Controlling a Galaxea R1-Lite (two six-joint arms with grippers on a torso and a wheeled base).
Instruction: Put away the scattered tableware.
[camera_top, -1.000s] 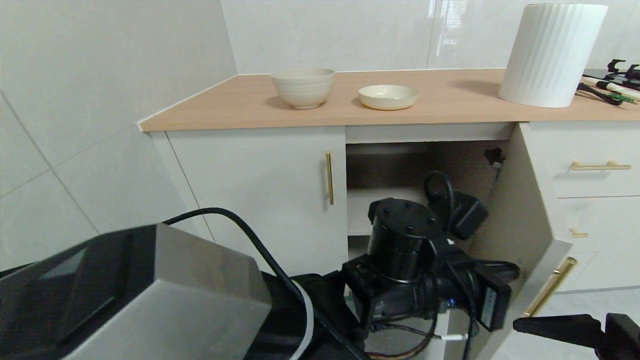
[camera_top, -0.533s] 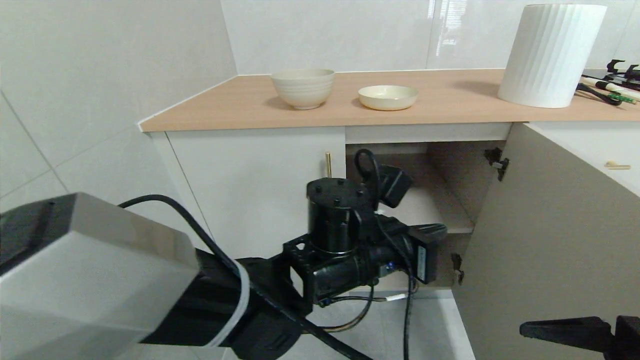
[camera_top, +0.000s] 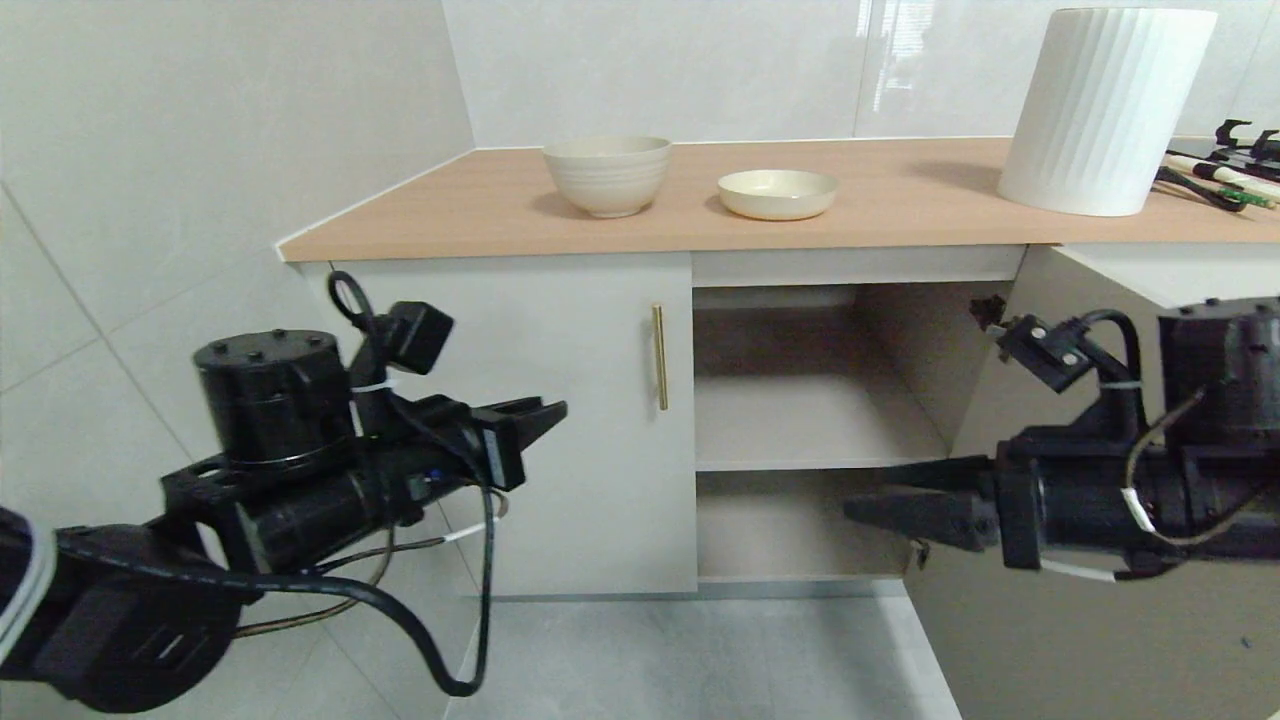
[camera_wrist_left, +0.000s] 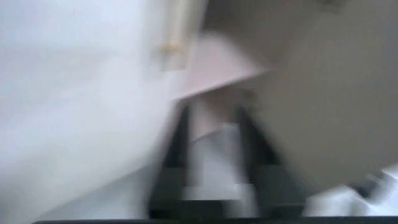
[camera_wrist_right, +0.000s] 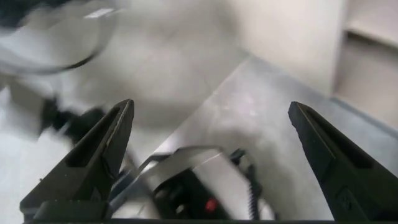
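Note:
A ribbed cream bowl (camera_top: 607, 175) and a shallow cream dish (camera_top: 777, 193) stand side by side on the wooden counter (camera_top: 470, 225). Below them the cabinet's right half is open, showing a bare shelf (camera_top: 800, 430). My left gripper (camera_top: 543, 410) hovers in front of the closed left door, well below the bowl. In the blurred left wrist view its fingers (camera_wrist_left: 177, 146) stand apart around nothing, so the left gripper (camera_wrist_left: 214, 134) is open. My right gripper (camera_top: 870, 495) points left at the cabinet's lower opening. It is open and empty, as the right gripper (camera_wrist_right: 211, 109) shows over the floor.
A tall white ribbed container (camera_top: 1105, 110) stands on the counter's right, with small tools (camera_top: 1220, 175) beside it. The closed door has a gold handle (camera_top: 659, 355). The opened door panel (camera_top: 1060, 640) juts out at the right. Grey floor tiles (camera_top: 680, 655) lie in front.
The cabinet door swung wide open. My left arm pulled back from the cabinet opening to the left. My right arm moved sideways into view at the right.

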